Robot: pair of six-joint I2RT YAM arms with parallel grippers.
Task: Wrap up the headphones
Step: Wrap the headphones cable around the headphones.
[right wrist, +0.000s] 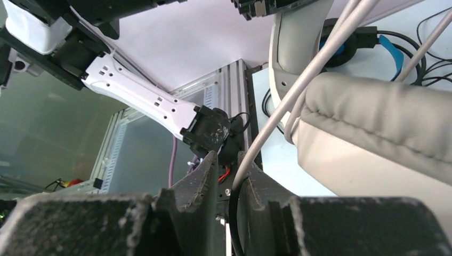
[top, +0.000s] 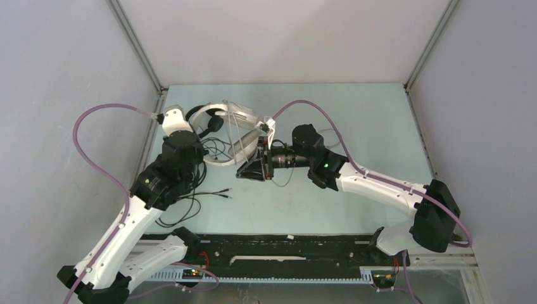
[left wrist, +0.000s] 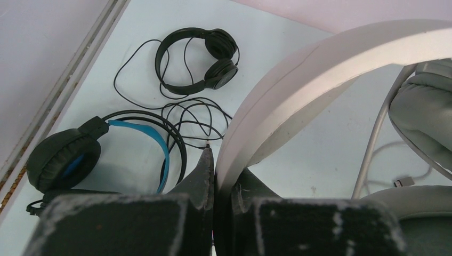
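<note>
The pale table (top: 367, 126) carries two black headsets toward its far-left part. Seen from above, the white headset (top: 235, 123) is at about 11 o'clock from the table's middle, between both arms. In the left wrist view the blue-lined black headset (left wrist: 66, 160) lies at 9 o'clock and the slim black headset (left wrist: 200, 58) at 11 — cords tangled between them. The left gripper (left wrist: 223, 166) is clenched on the white headband — the right gripper (right wrist: 230, 168) is part open around the pale cable (right wrist: 304, 80).

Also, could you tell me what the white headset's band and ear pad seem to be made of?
Band: likely hard plastic, matte white, judging by its smooth rigid curve, crisp edge and small scuffs. Ear pad: probably grey leatherette over soft padding, going by the stitched seam and puckered folds; it could be vinyl.
</note>
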